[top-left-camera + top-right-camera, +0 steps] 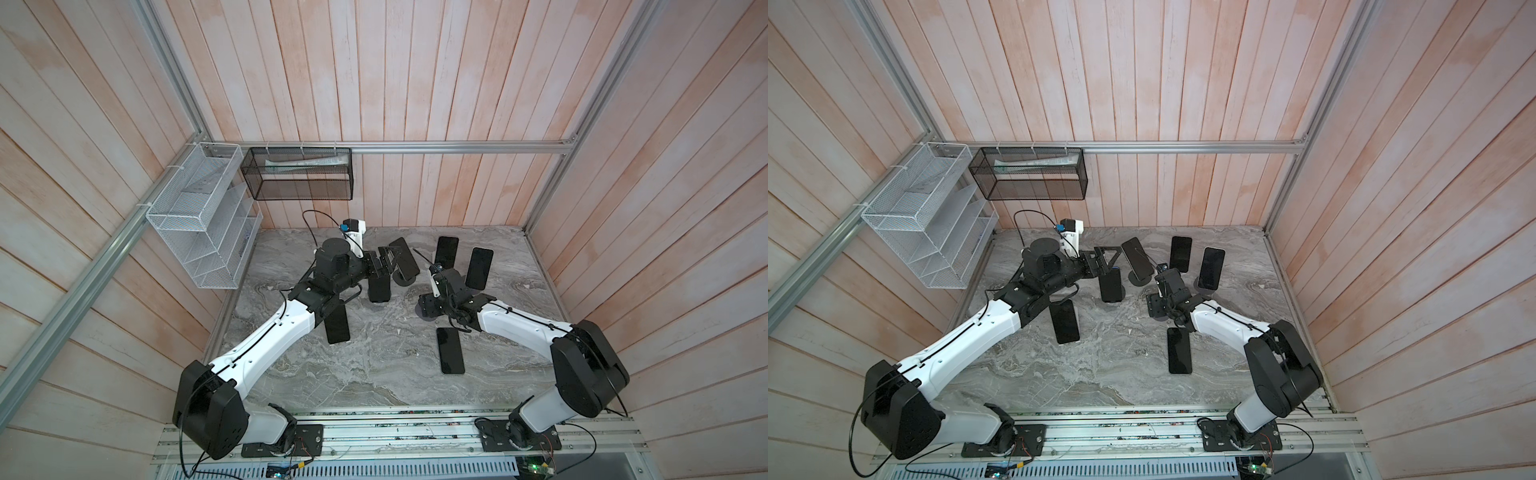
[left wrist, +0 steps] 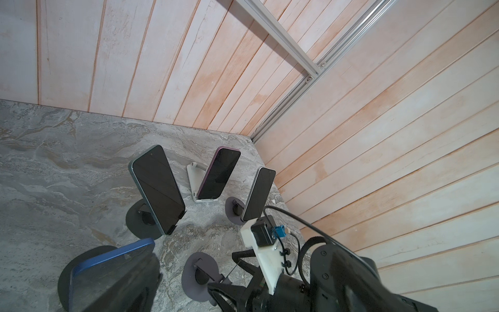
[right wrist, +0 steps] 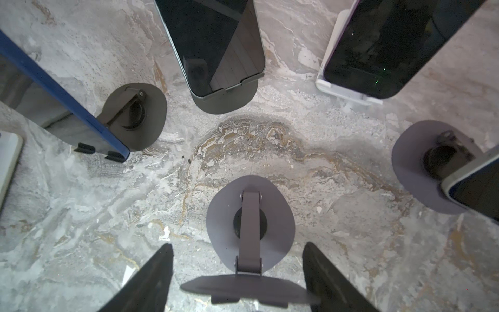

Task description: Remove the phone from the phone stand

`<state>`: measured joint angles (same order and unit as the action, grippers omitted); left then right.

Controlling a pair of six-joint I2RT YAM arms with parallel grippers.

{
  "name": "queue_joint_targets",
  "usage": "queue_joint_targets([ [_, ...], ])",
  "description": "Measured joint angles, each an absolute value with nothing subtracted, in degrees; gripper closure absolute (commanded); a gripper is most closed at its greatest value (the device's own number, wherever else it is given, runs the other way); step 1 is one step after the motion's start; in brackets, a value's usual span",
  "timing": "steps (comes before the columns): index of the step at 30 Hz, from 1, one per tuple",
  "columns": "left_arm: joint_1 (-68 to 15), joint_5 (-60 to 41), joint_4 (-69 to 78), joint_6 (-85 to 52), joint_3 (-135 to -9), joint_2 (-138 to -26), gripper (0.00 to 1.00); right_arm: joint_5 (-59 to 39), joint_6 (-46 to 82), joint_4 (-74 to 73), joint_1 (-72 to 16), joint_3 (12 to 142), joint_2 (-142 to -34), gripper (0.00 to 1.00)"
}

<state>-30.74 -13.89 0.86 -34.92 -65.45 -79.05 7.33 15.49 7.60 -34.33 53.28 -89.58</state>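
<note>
Phone stand [image 3: 251, 216] between the right claw's [image 3: 237, 245] parted fingers [image 3: 151, 278].

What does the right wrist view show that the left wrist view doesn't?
Right wrist only: the empty grey stand's bare cradle, between the right claw's spread fingers. Left wrist only: the plank wall, the aluminium frame, the right arm's wrist camera. Both: that stand's base, the blue-edged phone, the phone on the white stand, the marble table.
</note>
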Motion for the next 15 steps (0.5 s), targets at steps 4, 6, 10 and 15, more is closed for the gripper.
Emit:
queue_joint_targets([
  [4,-30.63,-13.93,0.86,-34.92,-65.45,-79.05,0.00,7.57,15.64,7.03,-34.28,53.06,-89.58,0.40],
  [6,-30.52,-13.91,0.86,-34.92,-65.45,-79.05,0.00,7.81,15.84,6.39,-34.28,52.75,-89.58,0.42],
  [10,-30.44,-13.93,0.86,-34.92,-65.45,-79.05,0.00,8.25,16.27,5.78,-34.28,52.49,-89.56,0.45],
  [15,-30.39,-14.24,0.86,-34.92,-65.45,-79.05,0.00,8.78,16.80,5.98,-34.28,51.75,-88.38,0.46],
])
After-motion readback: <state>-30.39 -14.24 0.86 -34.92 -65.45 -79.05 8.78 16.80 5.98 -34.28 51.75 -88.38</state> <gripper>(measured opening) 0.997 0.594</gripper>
